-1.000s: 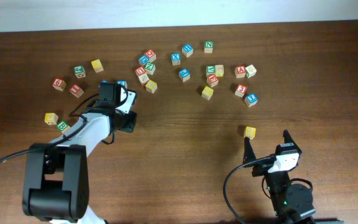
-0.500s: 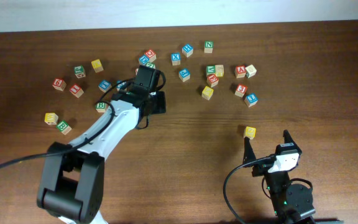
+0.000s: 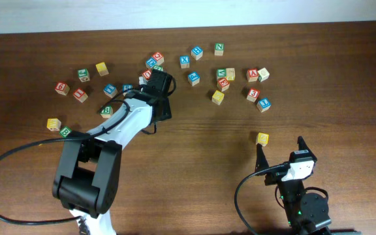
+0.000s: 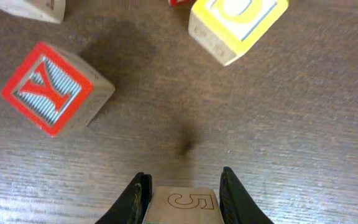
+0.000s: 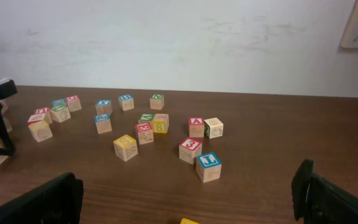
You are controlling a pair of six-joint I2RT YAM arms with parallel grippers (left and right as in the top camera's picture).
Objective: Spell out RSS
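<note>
Left pincer (image 4: 183,185): clamped on a pale bare-wood cube (image 4: 182,206), about midway along the desk's (image 3: 344,78) depth, left of its middle. Outlined character on the cube's top, S or 5, hard to tell which. Cut off by the lower frame edge; hidden under the arm (image 3: 126,121) from overhead. Just ahead, apart from it: red-faced wooden Y block (image 4: 51,87) leftward, yellow-faced wooden block (image 4: 236,23) rightward. Right pincer (image 3: 280,151): by the near edge towards the right corner, spread wide apart.

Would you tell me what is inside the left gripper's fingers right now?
A wooden block with an outlined 5 on its visible face sits between the fingers of the left gripper. Its other faces, and any letter there, are hidden.
</note>
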